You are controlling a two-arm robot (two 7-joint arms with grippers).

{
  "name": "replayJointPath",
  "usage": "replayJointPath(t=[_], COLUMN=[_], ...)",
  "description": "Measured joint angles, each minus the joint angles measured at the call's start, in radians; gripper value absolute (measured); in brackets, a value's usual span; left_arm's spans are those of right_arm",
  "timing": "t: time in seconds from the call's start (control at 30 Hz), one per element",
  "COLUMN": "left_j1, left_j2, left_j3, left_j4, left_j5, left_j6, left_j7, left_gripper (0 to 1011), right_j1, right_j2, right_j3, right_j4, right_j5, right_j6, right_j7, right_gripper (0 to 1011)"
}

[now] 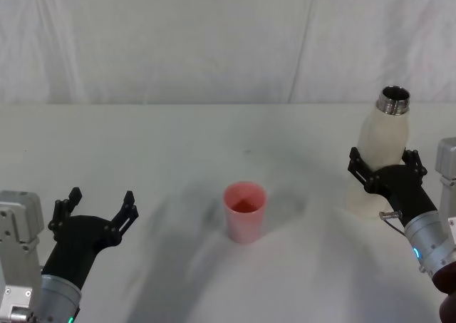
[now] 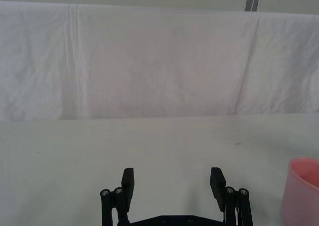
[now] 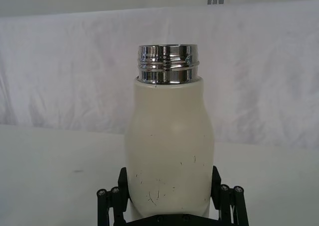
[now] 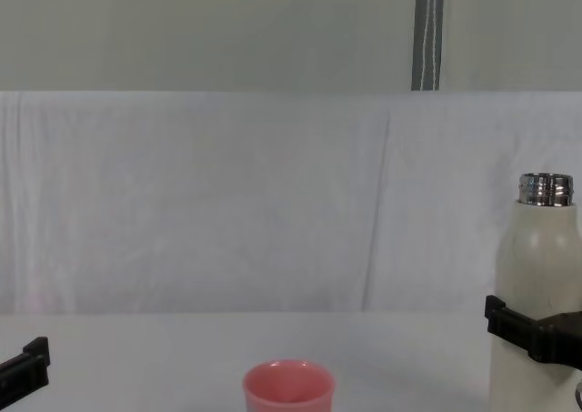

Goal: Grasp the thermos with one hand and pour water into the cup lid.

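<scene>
The right gripper (image 1: 385, 167) sits at the right edge of the head frame, its black fingers (image 3: 122, 183) pressed against both sides of the thermos (image 1: 385, 134) — a firm hold around the lower body. The cream bottle stands upright, steel neck uncapped, on the white table (image 1: 178, 137). The cup lid, pink and upright, stands at lower centre, well apart from the bottle. At lower left the left gripper (image 1: 98, 209) hovers above the table, fingers spread wide and holding nothing — the cup lid off to its side.
</scene>
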Motion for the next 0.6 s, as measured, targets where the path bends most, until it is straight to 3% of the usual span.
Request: replayJointPath(t=[0.6], left_j1=[0.0], left_j2=[0.0], left_j3=[0.0], left_j4=[0.0], left_j5=[0.0], left_j6=[0.0], left_j7=[0.0], left_gripper=[1001], right_j1=[0.0], right_j2=[0.0], right_j3=[0.0], right_j4=[-0.001], right_j5=[0.0], right_j6=[0.002], right_j7=[0.0], right_gripper=[950])
